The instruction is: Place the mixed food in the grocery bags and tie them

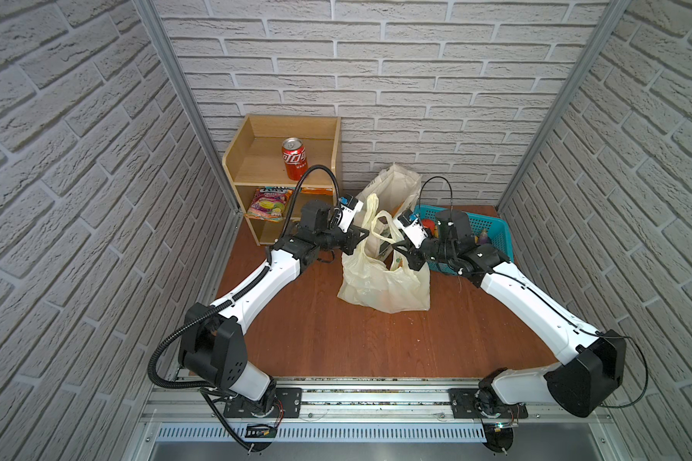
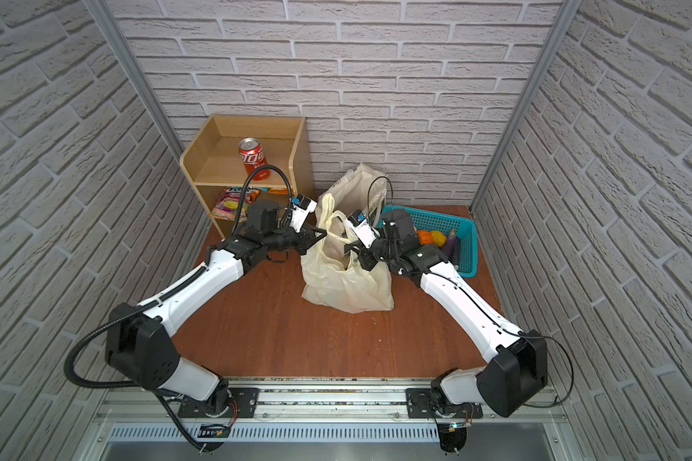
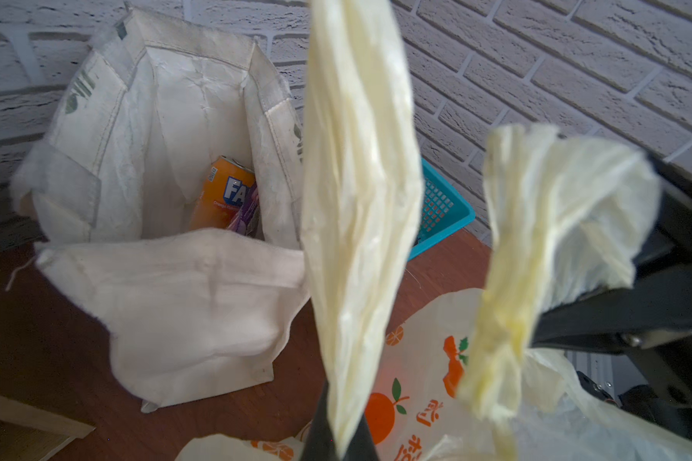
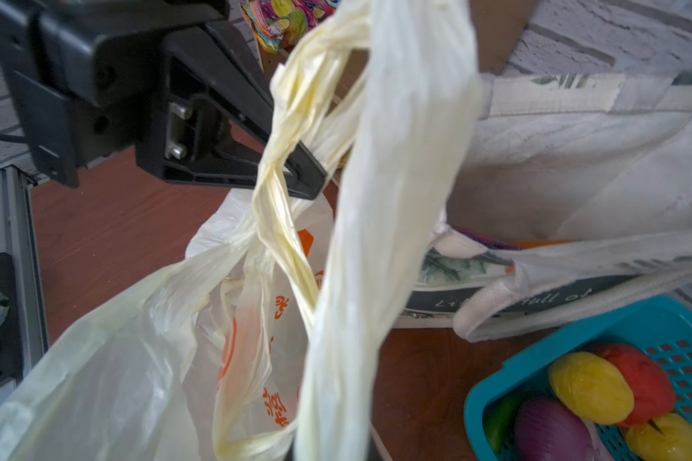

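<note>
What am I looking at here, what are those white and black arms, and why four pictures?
These are two robot arms mounted on a rail in front of a brown table, each ending in a two-fingered gripper. Two pictures look down from overhead and are nearly alike. The other two come from a camera on each wrist. On the table stand a pale-yellow plastic bag, a cream canvas tote with an orange soda can inside, a turquoise basket of toy produce and a wooden shelf holding a red cola can. The left gripper is shut on one handle of the plastic bag, the right gripper on its other handle.
</note>
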Available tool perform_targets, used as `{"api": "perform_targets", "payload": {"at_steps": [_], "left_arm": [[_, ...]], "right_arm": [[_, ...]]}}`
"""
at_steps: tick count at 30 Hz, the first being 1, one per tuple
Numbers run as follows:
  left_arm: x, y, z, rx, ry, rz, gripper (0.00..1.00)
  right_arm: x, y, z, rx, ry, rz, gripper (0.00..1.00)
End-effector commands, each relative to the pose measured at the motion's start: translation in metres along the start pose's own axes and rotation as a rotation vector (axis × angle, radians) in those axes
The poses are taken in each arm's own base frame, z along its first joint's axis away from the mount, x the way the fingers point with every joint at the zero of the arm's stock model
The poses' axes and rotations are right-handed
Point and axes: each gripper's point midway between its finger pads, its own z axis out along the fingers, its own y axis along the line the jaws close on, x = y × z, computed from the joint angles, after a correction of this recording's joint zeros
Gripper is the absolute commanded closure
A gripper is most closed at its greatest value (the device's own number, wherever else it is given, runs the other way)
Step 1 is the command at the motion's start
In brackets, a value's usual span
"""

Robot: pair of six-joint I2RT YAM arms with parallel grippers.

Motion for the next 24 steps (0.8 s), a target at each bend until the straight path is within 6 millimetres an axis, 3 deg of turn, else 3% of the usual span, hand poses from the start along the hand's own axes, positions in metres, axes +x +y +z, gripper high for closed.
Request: {"api": "perform_targets", "payload": {"at_steps": [1,5,11,19,24], "left_arm": [[-0.001,-0.016,0.003,0.088,0.03,0.051,1.0],[0.005,-0.025,0.001,0.142,0.054,0.076,1.0],[0.013,-0.027,-0.002,0.19,0.074,0.096,1.0],[0.023,-0.027,-0.006,0.239,0.088,0.096,0.71],[0.023,-0.026,-0.008,0.249,0.085,0.093,0.63]], "right_arm": [[-0.014,-0.001,0.001,0.038,-0.027,-0.101,0.94],[-0.022,-0.007,0.008,0.066,-0.057,-0.127,0.94],[-0.014,-0.018,0.023,0.1,-0.01,-0.132,0.95],[-0.007,-0.02,0.028,0.107,0.008,-0.125,0.95],[-0.006,-0.02,0.026,0.111,0.006,-0.129,0.95]]}}
